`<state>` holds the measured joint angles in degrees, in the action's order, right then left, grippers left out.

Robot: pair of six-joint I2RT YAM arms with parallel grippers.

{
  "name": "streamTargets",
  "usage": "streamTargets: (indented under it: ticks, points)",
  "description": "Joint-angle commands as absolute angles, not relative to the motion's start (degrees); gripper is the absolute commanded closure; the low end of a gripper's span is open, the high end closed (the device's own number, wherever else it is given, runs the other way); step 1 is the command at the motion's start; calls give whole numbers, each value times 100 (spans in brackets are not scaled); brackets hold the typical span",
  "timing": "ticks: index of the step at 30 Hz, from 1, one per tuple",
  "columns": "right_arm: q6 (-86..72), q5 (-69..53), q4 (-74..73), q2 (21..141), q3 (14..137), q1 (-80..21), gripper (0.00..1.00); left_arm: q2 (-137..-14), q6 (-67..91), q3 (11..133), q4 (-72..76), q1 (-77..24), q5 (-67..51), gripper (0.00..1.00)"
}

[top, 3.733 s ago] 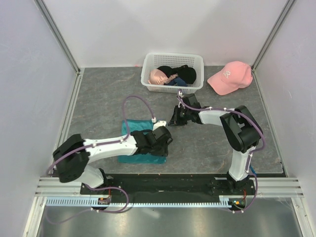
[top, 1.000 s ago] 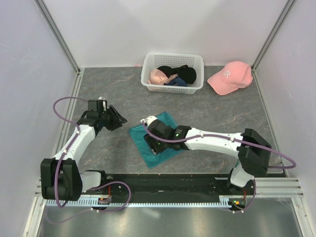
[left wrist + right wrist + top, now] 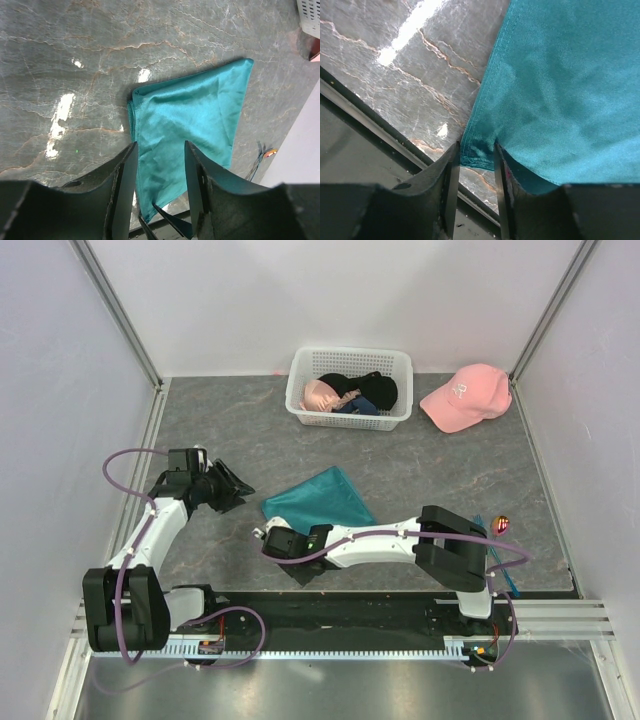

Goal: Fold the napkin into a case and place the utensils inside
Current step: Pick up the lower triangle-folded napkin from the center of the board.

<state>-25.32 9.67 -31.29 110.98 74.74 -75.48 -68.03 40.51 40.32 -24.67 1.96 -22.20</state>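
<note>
1 near corner of the napkin (image 3: 555, 90) sits pinched in the right gripper (image 3: 476, 162), jaws narrow; the left gripper (image 3: 160, 187) hangs to its left, apart, jaws parted, empty.

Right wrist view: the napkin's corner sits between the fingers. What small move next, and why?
Probably squeeze the right gripper fully shut on the napkin before lifting: its near corner lies bunched between the fingers, and the grip looks unsure.
</note>
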Motion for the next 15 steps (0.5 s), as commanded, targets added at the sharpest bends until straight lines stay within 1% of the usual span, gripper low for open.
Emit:
streamTargets:
  ticks: [1, 2, 6, 8, 9, 11, 13, 15]
  points:
    - [-2645, 1413, -3278, 11355, 7506, -7637, 62, -6706, 4087, 4008, -2267, 255, -2329, 49]
    - [-2637, 1459, -3331, 11425, 7515, -7655, 63, -6706, 4087, 3999, -2250, 255, -2329, 48]
    - [-2689, 1757, -3507, 11523, 7515, -7690, 79, -6715, 4096, 3955, -2224, 264, -2285, 43]
    - [-2716, 1793, -3489, 11479, 7558, -7690, 82, -6776, 4078, 3929, -2206, 264, -2276, 38]
    - [-2725, 1776, -3481, 11452, 7593, -7690, 87, -6802, 4069, 3929, -2180, 264, -2294, 36]
    - [-2733, 1662, -3367, 11330, 7638, -7673, 92, -7021, 3991, 3937, -2145, 264, -2408, 35]
    - [-2839, 1285, -3209, 11189, 7638, -7542, 100, -7189, 3946, 3955, -2153, 272, -2504, 35]
    - [-2979, 978, -2998, 10961, 7585, -7436, 100, -7400, 3911, 3946, -2083, 264, -2566, 35]
